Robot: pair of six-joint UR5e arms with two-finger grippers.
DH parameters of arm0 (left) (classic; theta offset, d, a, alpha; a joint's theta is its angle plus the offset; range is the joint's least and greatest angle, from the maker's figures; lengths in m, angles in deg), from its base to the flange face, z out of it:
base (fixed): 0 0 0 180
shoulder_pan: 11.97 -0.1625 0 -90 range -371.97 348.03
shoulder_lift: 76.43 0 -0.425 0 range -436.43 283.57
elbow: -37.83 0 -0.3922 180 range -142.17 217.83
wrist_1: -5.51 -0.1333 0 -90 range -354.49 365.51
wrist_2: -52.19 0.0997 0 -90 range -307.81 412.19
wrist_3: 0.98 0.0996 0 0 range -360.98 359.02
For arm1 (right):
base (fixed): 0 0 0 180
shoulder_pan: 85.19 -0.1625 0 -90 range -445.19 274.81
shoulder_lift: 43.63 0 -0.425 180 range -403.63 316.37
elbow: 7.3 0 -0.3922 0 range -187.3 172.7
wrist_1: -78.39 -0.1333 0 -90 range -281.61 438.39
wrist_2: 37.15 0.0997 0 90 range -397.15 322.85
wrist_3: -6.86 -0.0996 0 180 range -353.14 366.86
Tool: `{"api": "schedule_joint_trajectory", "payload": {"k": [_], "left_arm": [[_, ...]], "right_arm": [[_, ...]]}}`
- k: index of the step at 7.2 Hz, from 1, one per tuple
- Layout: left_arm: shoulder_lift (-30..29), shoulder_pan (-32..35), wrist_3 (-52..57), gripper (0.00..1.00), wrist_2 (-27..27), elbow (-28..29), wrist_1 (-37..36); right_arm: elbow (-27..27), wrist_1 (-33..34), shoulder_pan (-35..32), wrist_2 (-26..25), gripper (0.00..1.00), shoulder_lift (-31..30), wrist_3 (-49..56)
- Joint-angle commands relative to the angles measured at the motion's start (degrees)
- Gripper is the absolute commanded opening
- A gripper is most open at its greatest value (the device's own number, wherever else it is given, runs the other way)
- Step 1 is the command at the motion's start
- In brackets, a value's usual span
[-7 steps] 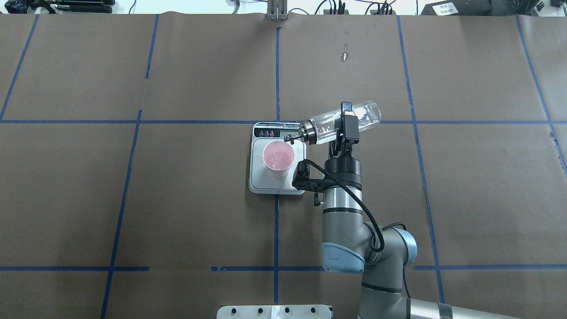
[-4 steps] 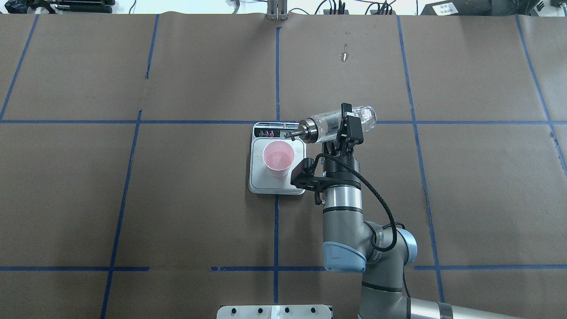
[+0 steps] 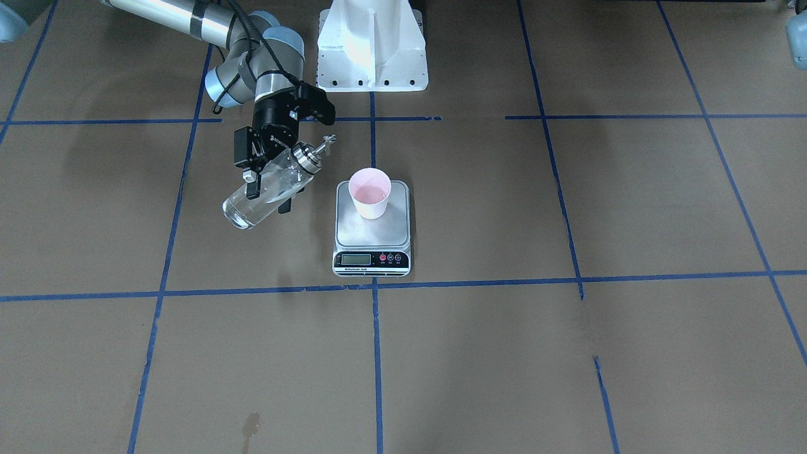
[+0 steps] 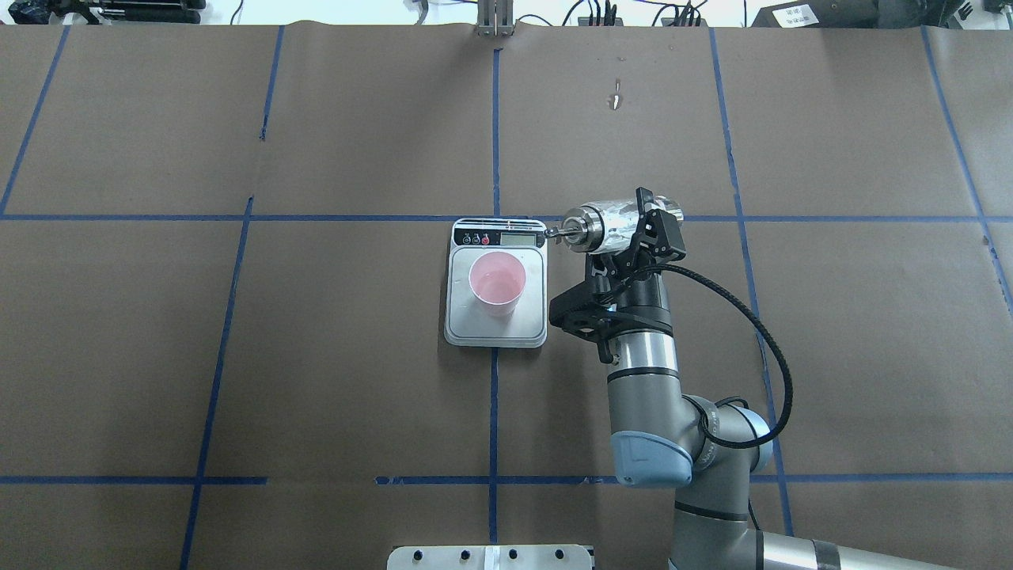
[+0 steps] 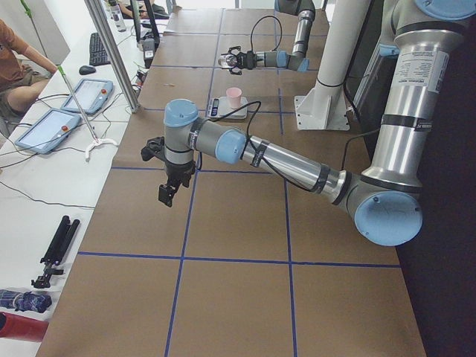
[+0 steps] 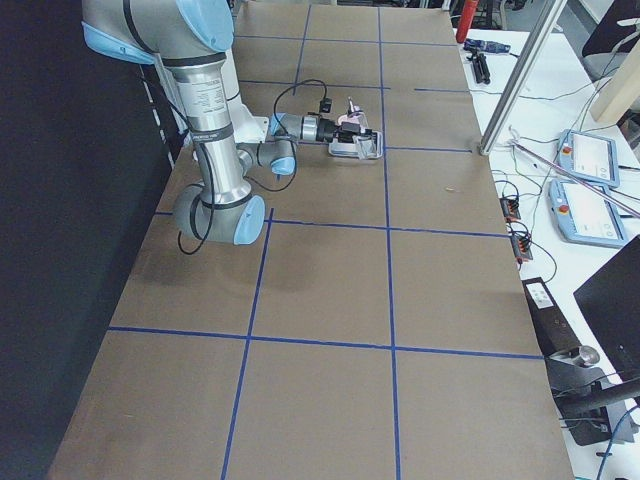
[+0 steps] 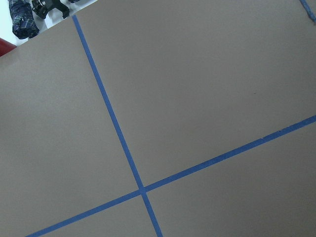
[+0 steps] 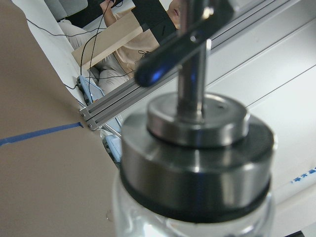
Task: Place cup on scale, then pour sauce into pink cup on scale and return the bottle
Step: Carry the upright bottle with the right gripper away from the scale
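Observation:
The pink cup [image 4: 497,281] stands upright on the steel scale [image 4: 496,331], near the platform's middle. My right gripper [image 4: 643,229] is shut on the clear glass bottle [image 4: 613,223], which it holds in the air to the right of the scale. The bottle is tilted, with its metal spout [image 4: 554,233] pointing toward the scale's display corner and raised above its base. From across the table the bottle [image 3: 268,192] slants with its spout [image 3: 321,145] higher, beside the cup [image 3: 371,192]. The collar [image 8: 197,163] fills the right wrist view. My left gripper [image 5: 167,192] hangs far off; it is open.
Brown paper with blue tape lines covers the table. The white robot base [image 3: 372,44] stands on the near side of the scale. A small wet mark [image 4: 615,100] lies at the far side. Tablets [image 5: 56,123] and a seated person [image 5: 15,67] are beside the table.
My right gripper has moved right, away from the cup, and turned the bottle more upright. The spout, earlier at the cup's rim, is now beside the scale's corner.

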Motion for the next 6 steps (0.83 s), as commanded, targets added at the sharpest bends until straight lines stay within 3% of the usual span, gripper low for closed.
{"api": "schedule_joint_trajectory", "payload": {"k": [1,4,6], "left_arm": [[-0.1,0.1,-0.2,1.00,0.0,-0.9,-0.1],[0.0,0.4,-0.4,1.00,0.1,-2.8,-0.4],[-0.1,1.2,-0.4,1.00,0.2,-3.9,-0.6]], "right_arm": [[-0.3,-1.7,-1.1,4.6,0.00,-2.2,-11.6],[-9.5,-1.7,-5.9,16.8,0.00,-12.2,-17.4],[-12.1,-1.7,-10.2,27.5,0.00,-16.9,-24.6]]}}
